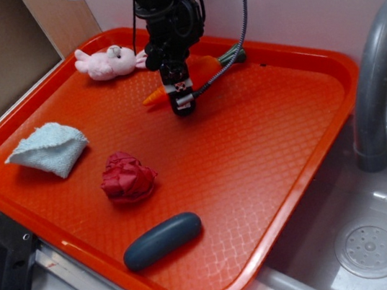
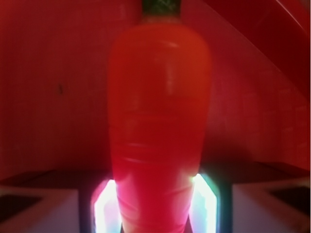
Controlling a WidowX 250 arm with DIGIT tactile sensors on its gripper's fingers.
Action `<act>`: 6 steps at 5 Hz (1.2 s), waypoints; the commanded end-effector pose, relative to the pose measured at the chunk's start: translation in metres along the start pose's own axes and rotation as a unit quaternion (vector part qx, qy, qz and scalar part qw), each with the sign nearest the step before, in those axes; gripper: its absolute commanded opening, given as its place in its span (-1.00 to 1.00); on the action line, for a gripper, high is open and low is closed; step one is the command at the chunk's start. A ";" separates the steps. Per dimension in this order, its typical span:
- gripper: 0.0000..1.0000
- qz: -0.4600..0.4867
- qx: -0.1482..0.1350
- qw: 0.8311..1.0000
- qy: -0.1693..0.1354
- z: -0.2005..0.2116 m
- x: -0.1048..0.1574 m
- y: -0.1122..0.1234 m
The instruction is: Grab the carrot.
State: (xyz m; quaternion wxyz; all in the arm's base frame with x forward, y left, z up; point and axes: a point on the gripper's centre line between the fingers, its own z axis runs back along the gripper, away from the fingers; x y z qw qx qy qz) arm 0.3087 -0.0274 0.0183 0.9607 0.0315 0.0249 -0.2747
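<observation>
Gripper low over the far part of the orange tray, pointing down at the carrot, black arm and cable rising behind; carrot lying on the tray floor straight through the gap between the jaws, orange body filling the middle of the wrist view, dark green stem cap ahead of the jaws at the top edge, narrow tip passing back under the camera; in the exterior view, pointed end poking out on one side of the jaws and the thick end with green cap on the other; fingers pale and blurred at the bottom corners of the wrist view, one on each flank of the carrot, jaws closed on the carrot, each lit inner face against the orange skin, carrot pinched between them; whether the fingertips touch the tray hidden; pink plush bunny beyond the jaws near the tray's far rim, close to the carrot but apart from it; light blue folded cloth, crumpled red cloth and dark grey-blue oblong capsule well apart from the jaws, toward the near side of the tray; grey tap and sink outside the tray
</observation>
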 end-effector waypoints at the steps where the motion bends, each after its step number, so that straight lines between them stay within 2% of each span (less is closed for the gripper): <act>1: -1.00 0.136 0.001 0.989 0.065 0.084 -0.048 0.022; 2: -1.00 0.227 -0.008 0.972 0.056 0.110 -0.080 0.029; 3: -1.00 0.262 -0.004 0.963 0.063 0.123 -0.096 0.026; 4: -1.00 0.293 -0.007 0.955 0.037 0.142 -0.112 0.018; 5: -1.00 0.312 -0.004 0.950 0.026 0.150 -0.112 0.011; 6: -1.00 0.284 -0.033 0.958 -0.005 0.140 -0.107 0.015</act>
